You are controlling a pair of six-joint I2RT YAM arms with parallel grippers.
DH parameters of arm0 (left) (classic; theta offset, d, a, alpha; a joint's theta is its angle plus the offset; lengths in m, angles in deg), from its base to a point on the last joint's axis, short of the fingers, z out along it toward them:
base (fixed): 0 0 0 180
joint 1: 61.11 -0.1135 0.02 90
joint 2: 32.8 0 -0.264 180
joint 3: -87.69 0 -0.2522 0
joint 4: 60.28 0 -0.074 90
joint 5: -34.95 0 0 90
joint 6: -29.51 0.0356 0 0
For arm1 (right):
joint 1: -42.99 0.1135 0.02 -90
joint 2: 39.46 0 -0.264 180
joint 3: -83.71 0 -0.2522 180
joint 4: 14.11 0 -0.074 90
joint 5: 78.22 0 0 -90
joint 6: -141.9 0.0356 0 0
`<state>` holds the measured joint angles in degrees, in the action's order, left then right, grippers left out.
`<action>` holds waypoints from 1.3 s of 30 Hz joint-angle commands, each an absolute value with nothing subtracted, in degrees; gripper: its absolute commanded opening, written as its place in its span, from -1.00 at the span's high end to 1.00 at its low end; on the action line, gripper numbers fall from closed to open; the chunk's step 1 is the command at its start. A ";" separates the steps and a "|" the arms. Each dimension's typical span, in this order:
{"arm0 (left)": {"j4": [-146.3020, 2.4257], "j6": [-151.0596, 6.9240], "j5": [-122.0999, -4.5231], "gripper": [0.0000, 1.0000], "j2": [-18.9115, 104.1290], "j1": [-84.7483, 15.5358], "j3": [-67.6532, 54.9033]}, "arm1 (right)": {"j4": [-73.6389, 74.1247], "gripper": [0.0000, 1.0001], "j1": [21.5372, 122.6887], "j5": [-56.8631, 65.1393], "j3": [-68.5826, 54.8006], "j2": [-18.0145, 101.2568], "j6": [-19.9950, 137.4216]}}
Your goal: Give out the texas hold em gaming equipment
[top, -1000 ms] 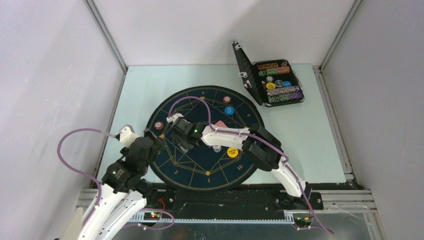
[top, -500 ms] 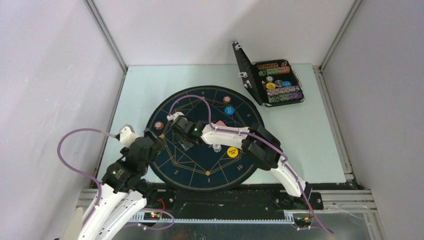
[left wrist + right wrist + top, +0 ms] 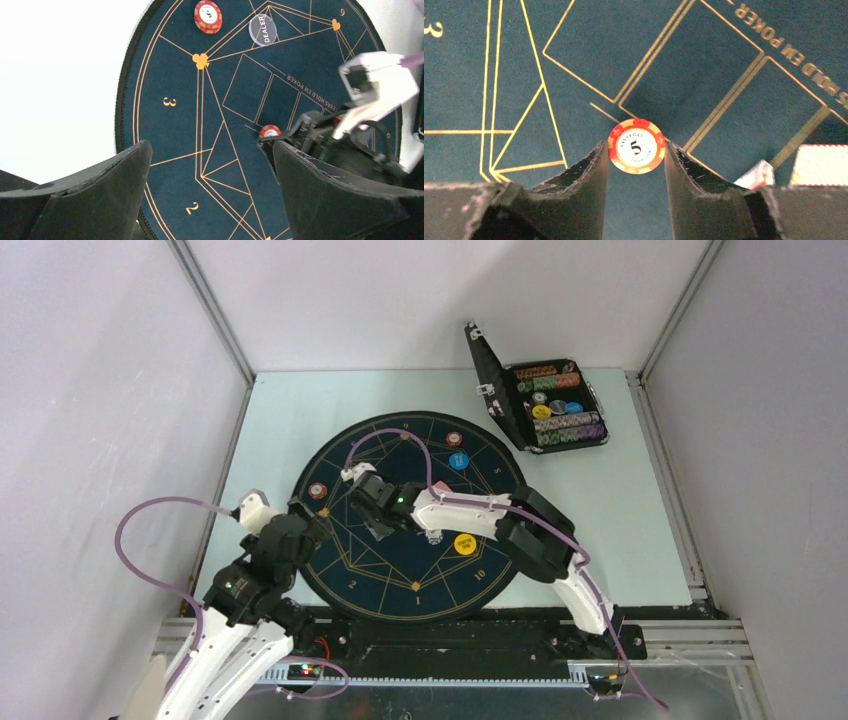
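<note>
The left arm [image 3: 225,648] and right arm [image 3: 462,510] have white shells and black joints. Each carries a purple cable [image 3: 119,535]. The tool fingers [image 3: 576,187] are black wedges.

The pale green worktop [image 3: 620,520] carries a round dark-blue mat [image 3: 385,572] with gold lines. An open black case [image 3: 492,380] sits beyond the mat's far-right edge, apart from it.

Right arm [image 3: 470,508] stretched forward-left, right tool [image 3: 635,148] clamped on orange-red disc [image 3: 636,152], left tool [image 3: 210,150] spread wide
</note>
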<state>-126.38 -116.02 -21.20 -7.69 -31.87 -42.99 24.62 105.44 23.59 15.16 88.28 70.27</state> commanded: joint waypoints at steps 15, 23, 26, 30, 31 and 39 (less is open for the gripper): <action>-126.64 -117.06 -19.86 -0.96 -6.91 -31.84 -42.05 | 20.79 0.47 89.87 29.90 -16.38 51.69 79.21; -124.02 -117.00 -20.94 -0.96 -4.89 -31.84 -42.71 | 17.74 0.47 78.99 27.77 -31.33 45.93 82.54; -123.85 -116.92 -21.48 -0.96 -3.43 -31.84 -42.61 | 17.66 0.49 77.59 29.20 -32.11 47.00 82.60; -123.85 -117.15 -21.43 -0.96 -2.55 -31.84 -42.60 | 17.30 0.49 75.97 29.16 -32.59 48.04 82.69; -123.61 -117.13 -21.50 -0.96 -2.51 -31.84 -42.60 | 17.04 0.48 75.78 29.04 -32.78 48.33 82.68; -123.73 -116.98 -21.48 -0.96 -2.45 -31.84 -42.25 | 15.74 0.43 74.63 27.26 -32.87 51.04 82.11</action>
